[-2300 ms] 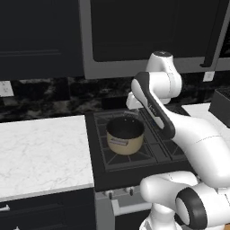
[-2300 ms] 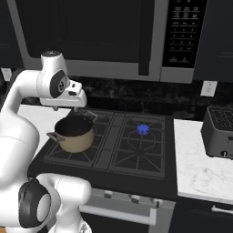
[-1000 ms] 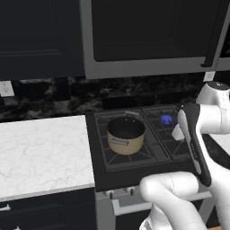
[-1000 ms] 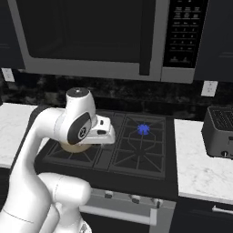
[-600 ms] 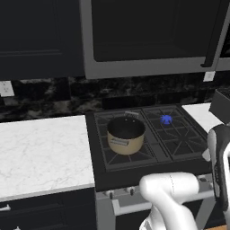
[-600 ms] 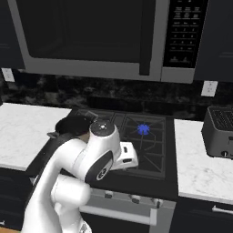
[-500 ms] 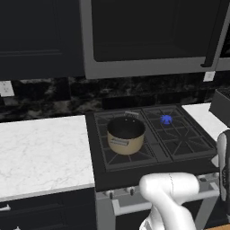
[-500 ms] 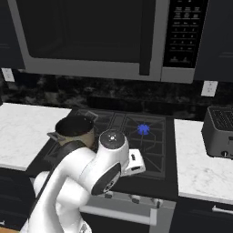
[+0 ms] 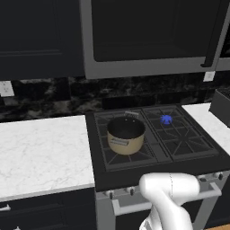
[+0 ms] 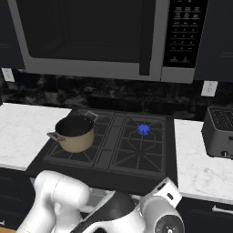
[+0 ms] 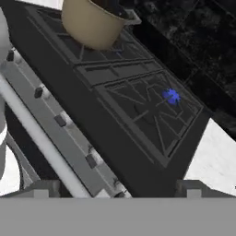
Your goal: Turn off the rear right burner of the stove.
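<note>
The rear right burner (image 11: 172, 96) is lit, a small blue flame at the back of the right half of the stove (image 11: 115, 138), behind the unlit front right grate. In the base views the flame shows at the rear right of the cooktop, right of the tan saucepan (image 9: 126, 135) that sits on the left grates.

The claw (image 11: 115, 191) hangs low in front of the stove's silver-grey front, jaws spread wide and holding nothing, its two grey tips just rising at the bottom of the hand view. The row of small knobs (image 11: 91, 161) runs along the front panel, parallel to the bar handle (image 11: 44, 138) and just above it, slanting from upper left to lower right in the hand view. The nearest knobs lie just ahead of the tips. The flame lies well beyond, up and to the right across the cooktop. Judging from this, the coming move turns on which knob in the row belongs to that burner, likely one at the right end, closest to the claw.
</note>
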